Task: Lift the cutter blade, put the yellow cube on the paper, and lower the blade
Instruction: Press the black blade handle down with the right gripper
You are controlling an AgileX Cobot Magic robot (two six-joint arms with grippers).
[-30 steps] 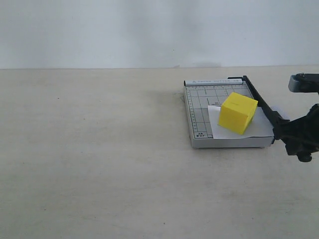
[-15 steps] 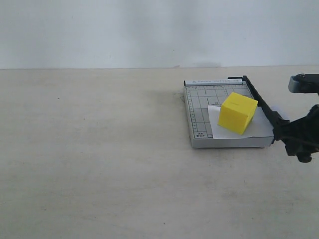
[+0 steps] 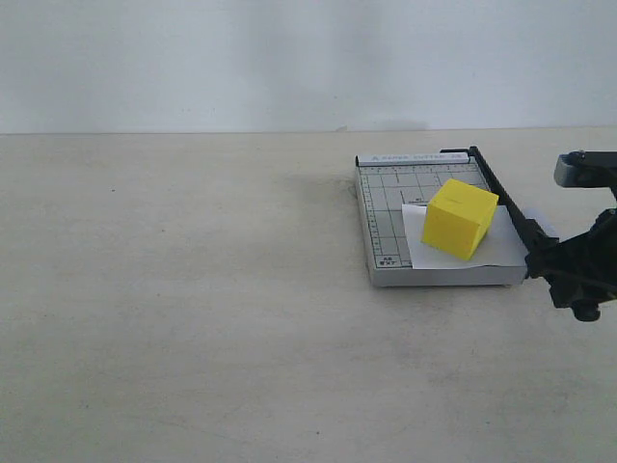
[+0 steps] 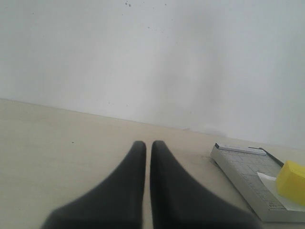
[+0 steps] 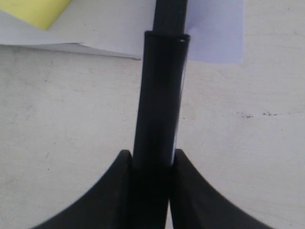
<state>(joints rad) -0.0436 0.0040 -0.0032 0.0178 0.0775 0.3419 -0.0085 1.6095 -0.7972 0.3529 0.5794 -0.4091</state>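
The yellow cube [image 3: 461, 218] rests on the white paper [image 3: 497, 253], which lies on the grey gridded cutter base [image 3: 386, 207] at the right. Along the base's right edge runs the black cutter blade [image 3: 501, 201], lowered nearly flat. My right gripper [image 3: 542, 258] is shut on the blade's thick handle end [image 5: 159, 100], one finger on each side; the paper [image 5: 209, 33] and a corner of the cube [image 5: 38, 8] show beyond it. My left gripper [image 4: 145, 145] hangs shut and holds nothing, far left of the cutter base [image 4: 248, 179] and the cube [image 4: 291, 182]; it is outside the exterior view.
A beige tabletop [image 3: 183, 289] stretches left of the cutter, with a plain white wall [image 3: 289, 58] behind it. The right arm's body [image 3: 583, 174] stands at the right edge of the exterior view.
The right gripper, with the blade handle in it, has sunk slightly lower and shifted a little left. Cube, paper and base have not moved.
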